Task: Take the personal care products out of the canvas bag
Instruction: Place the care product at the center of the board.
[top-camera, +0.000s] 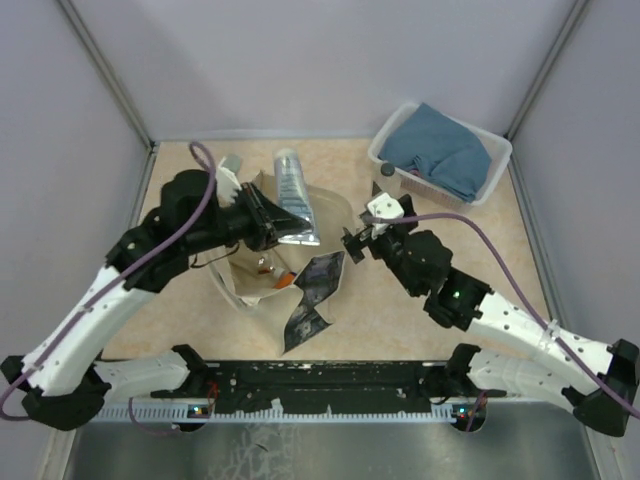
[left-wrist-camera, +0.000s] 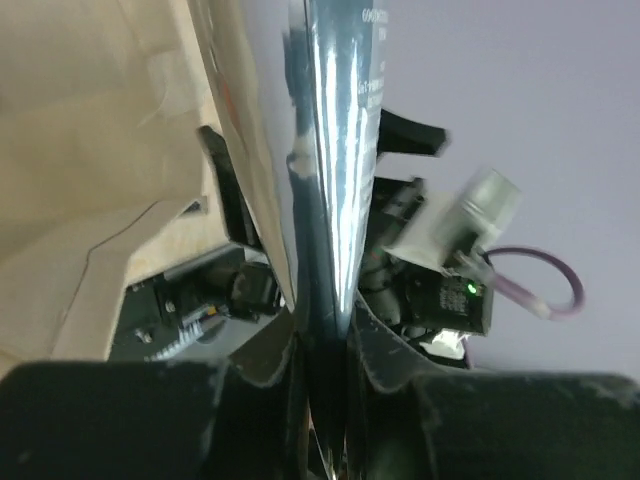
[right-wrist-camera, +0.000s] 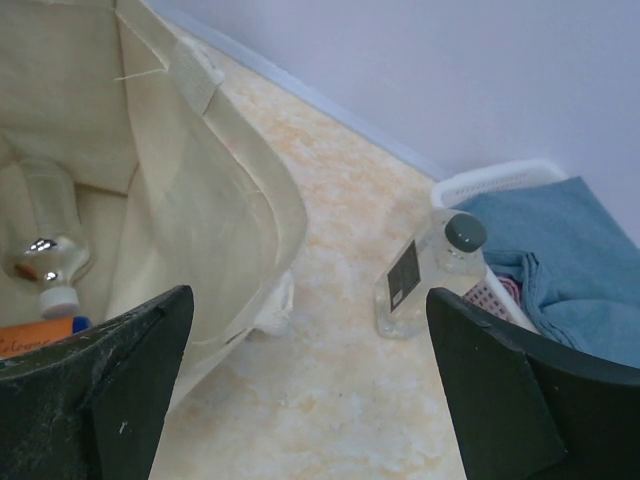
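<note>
Extraction step: left tool (top-camera: 278, 224) clamping silvery tube (top-camera: 293, 195) above canvas bag (top-camera: 232, 282); right tool (top-camera: 352, 243) gaping empty beside bag. Next likely calling for passing tube to right tool.

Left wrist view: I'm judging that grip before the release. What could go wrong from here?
The left arm's jaws pinch the silver tube only at its flat end, so it may swing or drop into the canvas bag. Bottles lie inside; the bag's floppy wall could snag the right jaws.
</note>
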